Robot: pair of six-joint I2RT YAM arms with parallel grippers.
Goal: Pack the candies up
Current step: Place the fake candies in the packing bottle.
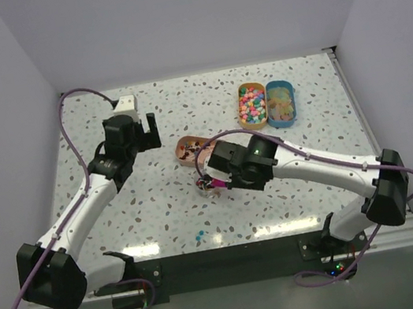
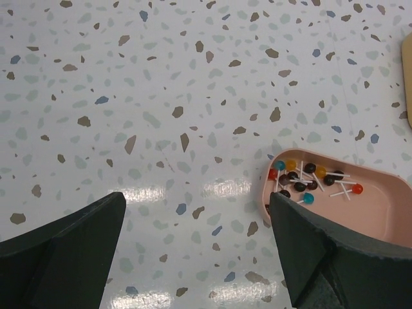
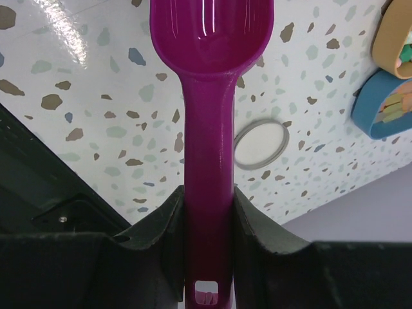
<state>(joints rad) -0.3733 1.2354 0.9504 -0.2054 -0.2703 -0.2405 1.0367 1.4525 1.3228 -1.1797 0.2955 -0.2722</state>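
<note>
Right gripper (image 3: 207, 205) grips the glossy purple plastic scoop (image 3: 209, 38) by its handle; tiny dark candies (image 2: 308, 179) sit in the shallow pink tray (image 2: 376, 215) just beside, at its 11 o'clock from above; left gripper (image 2: 196, 222) gapes wide

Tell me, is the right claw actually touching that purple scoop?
Touching. Right wrist view: the right gripper clamps the purple scoop by its handle, both sides, no gap.

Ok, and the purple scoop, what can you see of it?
The purple scoop looks like glossy magenta plastic. It has a rounded bowl, its tip cut off by the frame, and a long straight handle with a small rectangular hole near the end. The visible part of the bowl holds nothing. The right gripper has its jaws shut on the handle, apparently holding the scoop clear of the speckled table.
</note>
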